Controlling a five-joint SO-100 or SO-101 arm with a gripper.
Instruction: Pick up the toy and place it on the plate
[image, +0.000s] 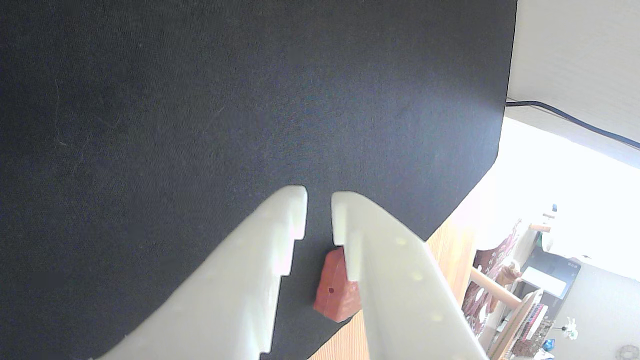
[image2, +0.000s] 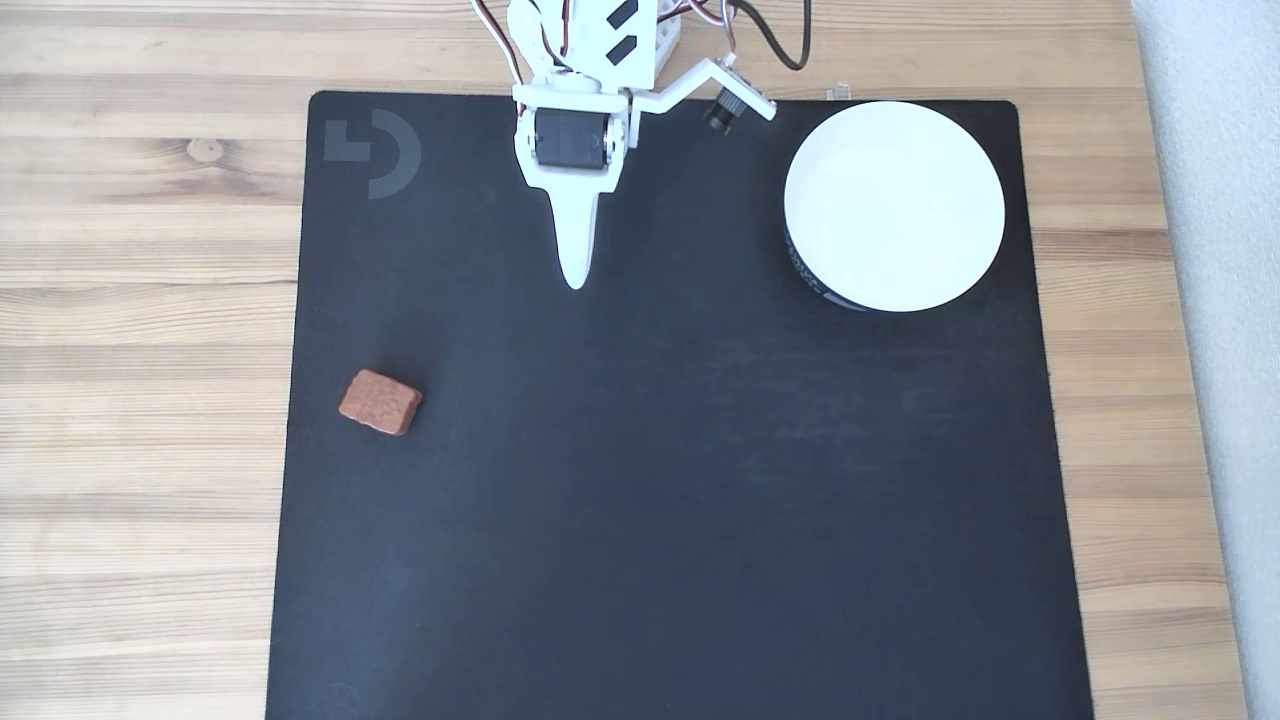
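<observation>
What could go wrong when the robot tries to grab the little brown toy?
1. The toy lies right by the mat's left edge in the fixed view; a nudge could push it off onto the wood.
2. The hand is nearly closed with only a thin gap; if it doesn't open wider, it may bump the toy instead of gripping it.
3. The plate sits across the mat, so a loose grip could drop the toy on the way.
</observation>
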